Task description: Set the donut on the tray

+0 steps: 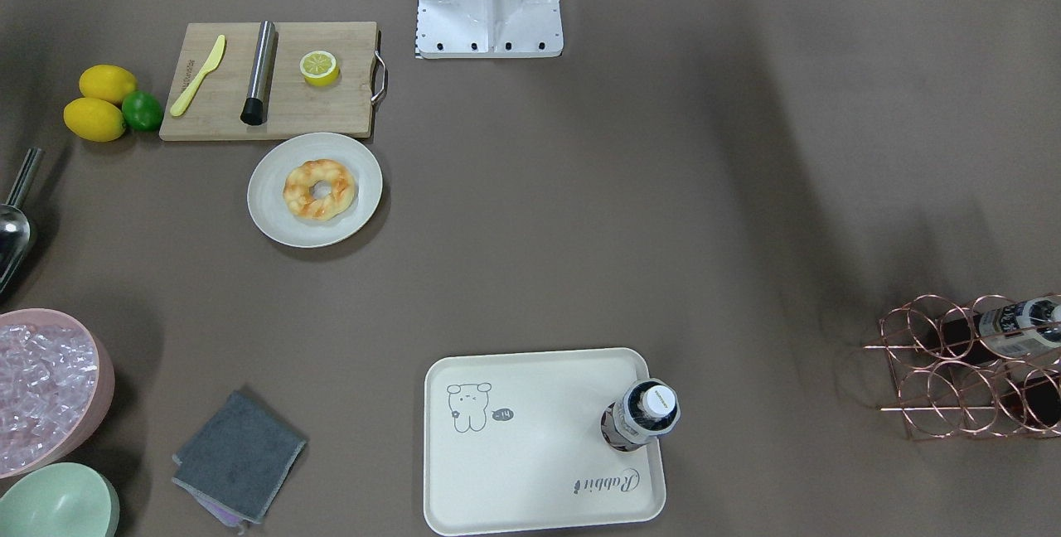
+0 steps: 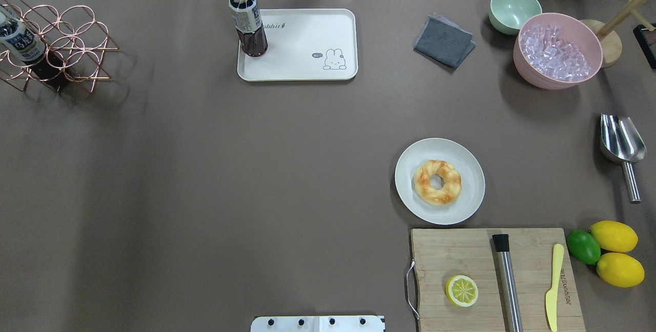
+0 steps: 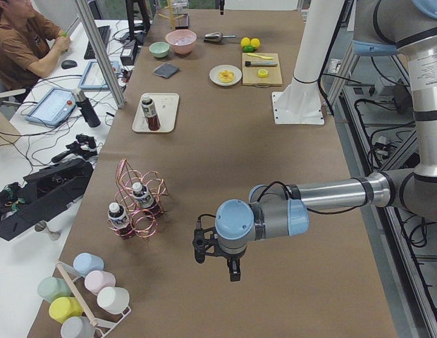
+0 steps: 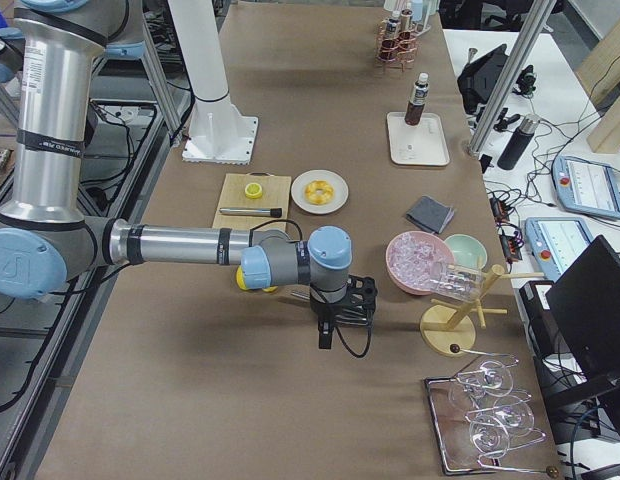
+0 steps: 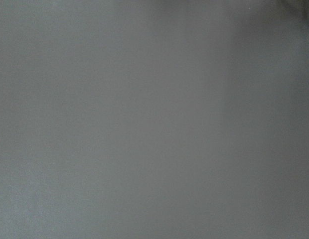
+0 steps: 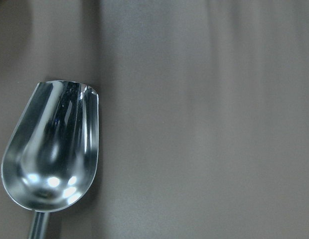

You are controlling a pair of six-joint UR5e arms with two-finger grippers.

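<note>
Although neither arm reaches into the overhead view, the brown table fills it; clock directions here are read on that view, with twelve at the far edge.

The left arm stretches out over bare table. The left gripper points downward, and whether its fingers are spread or pressed together cannot be told. Its wrist camera shows only blurred brown surface. The right arm reaches out the same way. The right gripper hangs above the table, and its fingers are likewise too small to judge. Its wrist camera looks down on the steel scoop.

The wooden cutting board lies at the table's five o'clock. The cream tray lies at twelve o'clock, and a dark bottle stands upright in its ten o'clock corner. A copper wire rack sits at ten o'clock, and a pink bowl of ice sits at two o'clock.

The round plate lies just beside the board, at its twelve o'clock edge. The donut lies flat in the middle of that plate. It is well apart from the tray, which is at eleven o'clock from it.

A grey cloth lies at three o'clock of the tray. On the board are a steel rod, a yellow knife and a halved lemon.
</note>
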